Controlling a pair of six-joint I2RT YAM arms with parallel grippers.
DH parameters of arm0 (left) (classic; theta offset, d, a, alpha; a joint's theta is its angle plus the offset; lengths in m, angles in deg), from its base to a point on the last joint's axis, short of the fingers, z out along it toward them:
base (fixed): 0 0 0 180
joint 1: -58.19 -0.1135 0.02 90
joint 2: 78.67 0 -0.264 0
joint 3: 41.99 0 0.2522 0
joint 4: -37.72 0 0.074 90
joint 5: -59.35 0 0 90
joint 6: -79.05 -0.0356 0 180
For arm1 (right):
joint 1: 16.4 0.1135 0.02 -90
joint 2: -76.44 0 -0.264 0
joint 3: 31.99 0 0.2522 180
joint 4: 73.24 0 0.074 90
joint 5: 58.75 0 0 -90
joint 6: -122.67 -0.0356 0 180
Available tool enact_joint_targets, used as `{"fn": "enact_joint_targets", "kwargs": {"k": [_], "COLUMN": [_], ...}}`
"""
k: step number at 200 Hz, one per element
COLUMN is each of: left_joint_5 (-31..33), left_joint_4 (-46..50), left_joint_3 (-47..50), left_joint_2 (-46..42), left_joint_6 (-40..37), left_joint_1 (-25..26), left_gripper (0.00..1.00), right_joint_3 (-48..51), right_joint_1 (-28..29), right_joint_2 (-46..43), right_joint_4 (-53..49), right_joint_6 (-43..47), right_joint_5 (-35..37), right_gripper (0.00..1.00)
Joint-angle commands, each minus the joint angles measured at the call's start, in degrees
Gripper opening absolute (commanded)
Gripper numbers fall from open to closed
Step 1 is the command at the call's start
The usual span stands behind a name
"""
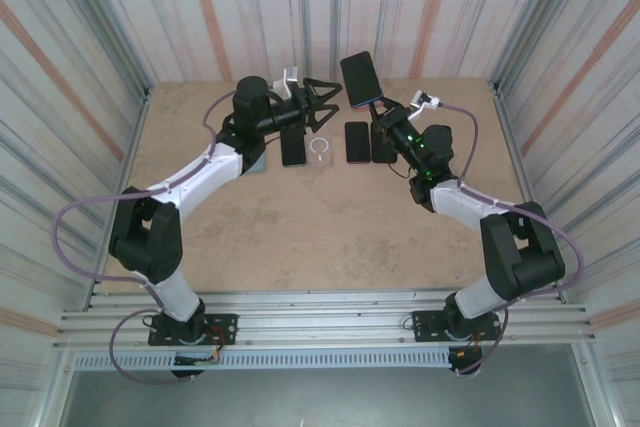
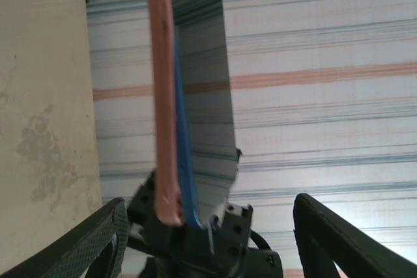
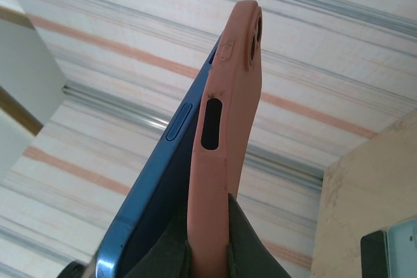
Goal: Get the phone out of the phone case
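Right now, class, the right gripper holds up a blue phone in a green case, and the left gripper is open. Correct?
The case is salmon pink, not green; the right wrist view shows it. The rest stands: the right gripper holds up the blue phone in it, and the left gripper is open.

dark flat phones (image 1: 293, 147): 3 (one part-hidden) | clear case (image 1: 319, 150): 1 | cased phone (image 1: 360, 79): 1

High rear overview — both wrist cameras close on the phone (image 2: 203, 96)
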Motion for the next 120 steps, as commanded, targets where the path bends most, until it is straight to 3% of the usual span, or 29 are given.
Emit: {"fn": "enact_joint_targets", "kwargs": {"k": [1,63,120], "left_joint_5": [5.01,16.11,21.8], "left_joint_4": [3.01,3.69,7.0], "left_joint_3": [1.36,1.61,0.97], "left_joint_2": [-5.26,-5.65,-4.93], "left_joint_6": [0.07,6.2,7.89], "left_joint_1": [2.34,8.28,10.34], "left_gripper": [0.67,0.51,0.49], "right_joint_3": [-1.0,-1.53,-1.2], "right_joint_1": [0.92,3.78,5.85], "right_joint_2": [1.29,4.47,5.5], "right_joint_4": [8.0,12.11,14.66], "right_joint_6": [1.29,2.26,3.35], "right_joint_5": [4.23,9.33,13.04], "right_gripper": [0.0,0.0,0.0]}}
